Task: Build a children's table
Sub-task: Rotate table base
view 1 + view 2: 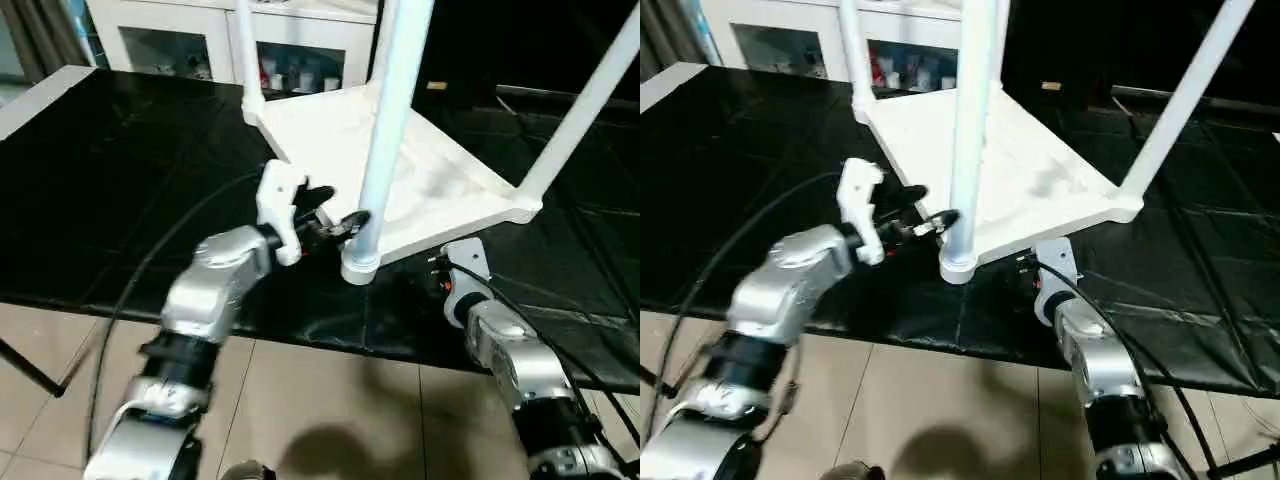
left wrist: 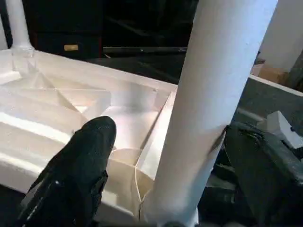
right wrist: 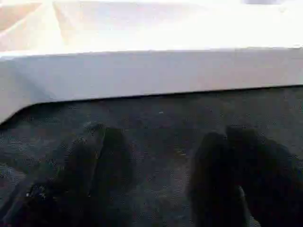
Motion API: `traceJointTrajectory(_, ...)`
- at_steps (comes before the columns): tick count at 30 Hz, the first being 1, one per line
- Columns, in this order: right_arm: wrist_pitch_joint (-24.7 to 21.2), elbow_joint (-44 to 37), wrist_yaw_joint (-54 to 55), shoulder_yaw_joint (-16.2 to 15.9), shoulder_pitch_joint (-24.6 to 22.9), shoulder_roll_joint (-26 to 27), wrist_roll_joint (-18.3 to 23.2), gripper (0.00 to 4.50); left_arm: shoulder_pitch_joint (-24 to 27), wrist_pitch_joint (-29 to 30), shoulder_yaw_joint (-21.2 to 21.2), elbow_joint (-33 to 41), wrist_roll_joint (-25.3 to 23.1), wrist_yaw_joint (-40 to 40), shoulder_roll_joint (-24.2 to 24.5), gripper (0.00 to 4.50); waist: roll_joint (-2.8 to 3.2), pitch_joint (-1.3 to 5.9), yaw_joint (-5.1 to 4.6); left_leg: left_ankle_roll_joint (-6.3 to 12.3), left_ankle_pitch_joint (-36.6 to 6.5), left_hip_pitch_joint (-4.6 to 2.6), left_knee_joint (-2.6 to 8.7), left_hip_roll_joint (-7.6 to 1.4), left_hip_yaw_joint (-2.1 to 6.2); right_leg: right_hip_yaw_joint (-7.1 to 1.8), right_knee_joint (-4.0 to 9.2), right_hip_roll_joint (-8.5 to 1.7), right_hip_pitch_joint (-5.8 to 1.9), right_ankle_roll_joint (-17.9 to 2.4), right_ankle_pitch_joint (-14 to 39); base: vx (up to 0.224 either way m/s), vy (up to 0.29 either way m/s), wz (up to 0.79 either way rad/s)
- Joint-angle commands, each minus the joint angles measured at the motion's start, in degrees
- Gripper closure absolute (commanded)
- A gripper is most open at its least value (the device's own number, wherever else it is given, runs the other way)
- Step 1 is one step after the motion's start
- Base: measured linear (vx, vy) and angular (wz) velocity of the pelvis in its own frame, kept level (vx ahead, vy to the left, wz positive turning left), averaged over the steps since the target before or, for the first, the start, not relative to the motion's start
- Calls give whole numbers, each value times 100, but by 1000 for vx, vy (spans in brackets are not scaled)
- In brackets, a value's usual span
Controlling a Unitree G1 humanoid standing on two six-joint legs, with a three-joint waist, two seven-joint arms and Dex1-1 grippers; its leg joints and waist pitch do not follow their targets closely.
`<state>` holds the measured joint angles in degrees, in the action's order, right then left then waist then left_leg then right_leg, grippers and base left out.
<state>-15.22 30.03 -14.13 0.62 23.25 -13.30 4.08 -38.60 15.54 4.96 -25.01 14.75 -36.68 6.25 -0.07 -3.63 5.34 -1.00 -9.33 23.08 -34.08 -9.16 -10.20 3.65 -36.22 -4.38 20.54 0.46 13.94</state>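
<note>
Left eye view: the tabletop (image 1: 430,190) lies upside down on the black worktop (image 1: 120,190) with four legs standing in corner sockets, the near leg (image 1: 385,150) included; the fourth corner is partly hidden behind the near leg, but I can see that it is fitted. The left pincer (image 1: 340,222) reaches across with its fingers spread wide either side of the near leg's base, not clamped. The right pincer (image 3: 156,175) hovers low over the worktop just before the tabletop's edge, wide open and empty.
</note>
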Motion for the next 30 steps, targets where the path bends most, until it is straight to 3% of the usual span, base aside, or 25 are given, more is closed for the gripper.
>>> traceJointTrajectory(1,161,246,-1,80,196,-63,-48,6,-269,-193,-46,-241,-54,44,-109,35,28,434,-1,75,-812,-218,373,-406,144,-284,377,-493,-192,-1563,-600,0,0,0)
traceJointTrajectory(4,295,572,-62,115,385,-22,-30,6,-314,-198,74,-242,37,-282,-216,35,22,434,1,1,-904,-201,387,-434,153,-285,378,-524,-208,-1591,-466,0,0,0)
traceJointTrajectory(5,334,693,-53,112,448,-11,-43,6,-311,-182,121,-221,81,-404,-260,35,1,442,0,53,-815,-194,378,-431,149,-283,371,-525,-216,-1623,-569,0,0,0)
traceJointTrajectory(11,594,1426,-176,8,829,131,-77,6,-123,398,431,282,634,-1155,-604,35,13,484,8,387,-396,-180,315,-431,126,-264,289,-507,-208,-1839,-1153,0,0,0)
traceJointTrajectory(15,759,1679,-268,6,1005,263,-46,6,143,696,624,744,827,-1322,-690,35,9,471,-16,426,-586,-178,324,-437,120,-265,318,-512,-211,-1834,-997,0,0,0)
traceJointTrajectory(18,838,1777,-320,-4,1078,316,-46,6,255,791,699,948,870,-1364,-714,35,9,445,-13,338,-798,-194,351,-457,108,-271,350,-513,-194,-1817,-631,0,0,0)
traceJointTrajectory(22,959,1951,-386,-33,1197,384,-65,6,399,963,802,1284,945,-1404,-732,35,10,400,-28,43,-1285,-209,416,-469,96,-270,431,-507,-161,-1649,260,0,0,0)
traceJointTrajectory(23,1022,2024,-444,-46,1251,417,-72,6,448,1063,819,1433,996,-1376,-752,35,-9,389,-31,-89,-1530,-230,435,-479,77,-285,463,-509,-120,-1538,639,0,0,0)
traceJointTrajectory(25,1134,2166,-551,-77,1344,468,-102,6,533,1212,880,1686,1065,-1315,-795,35,-23,396,-35,-125,-1505,-192,448,-487,83,-284,452,-529,-150,-1487,652,0,0,0)
traceJointTrajectory(26,1170,2208,-580,-87,1375,485,-120,6,571,1267,921,1784,1082,-1305,-813,35,-50,389,-79,-102,-1401,-110,462,-466,98,-268,442,-526,-188,-1417,667,0,0,0)
traceJointTrajectory(28,1215,2256,-603,-89,1419,515,-131,6,628,1324,982,1905,1081,-1301,-831,35,-36,378,-84,-92,-1479,-181,445,-481,67,-291,495,-529,-119,-1367,765,0,0,0)
traceJointTrajectory(30,1267,2293,-566,-111,1459,516,-173,6,651,1332,1003,1946,1033,-1270,-846,35,-31,381,-82,-74,-1412,-197,428,-463,49,-299,502,-507,-111,-1329,741,0,0,0)
